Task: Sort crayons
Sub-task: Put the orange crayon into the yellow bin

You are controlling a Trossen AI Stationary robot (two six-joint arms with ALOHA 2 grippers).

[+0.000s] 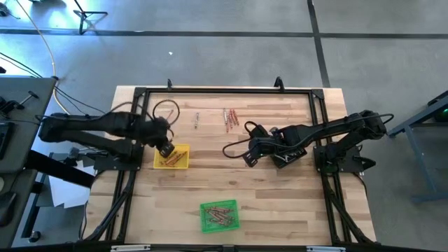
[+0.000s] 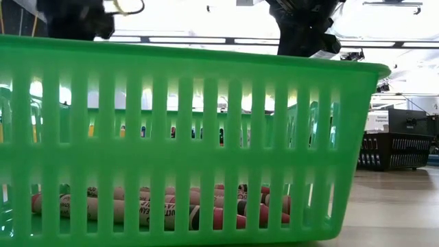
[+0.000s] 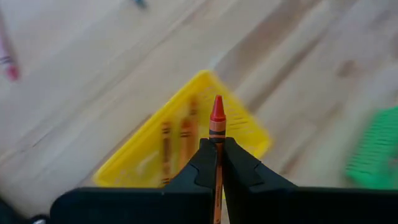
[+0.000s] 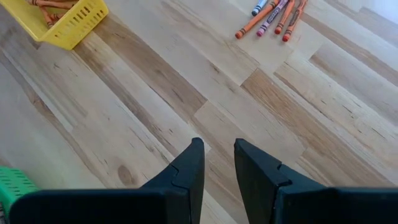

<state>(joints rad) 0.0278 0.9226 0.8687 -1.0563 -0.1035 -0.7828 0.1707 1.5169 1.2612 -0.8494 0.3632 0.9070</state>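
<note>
Yellow slotted plastic tray (image 1: 173, 157) already has a few orange crayons in it from above, and the green slotted plastic basket (image 1: 220, 215) has a bunch too. A small loose pile of wax crayons (image 1: 230, 118) is left on the pale wood table (image 1: 280, 203), so maybe halfway done.

Low view: printed crayon labels through the green slats, too cut off to read.

Left wrist: left gripper (image 3: 217, 163) clenched on a red-orange crayon (image 3: 216, 127) right above the yellow tray.

Right wrist: right gripper (image 4: 217, 155) hangs apart, holding nothing.
</note>
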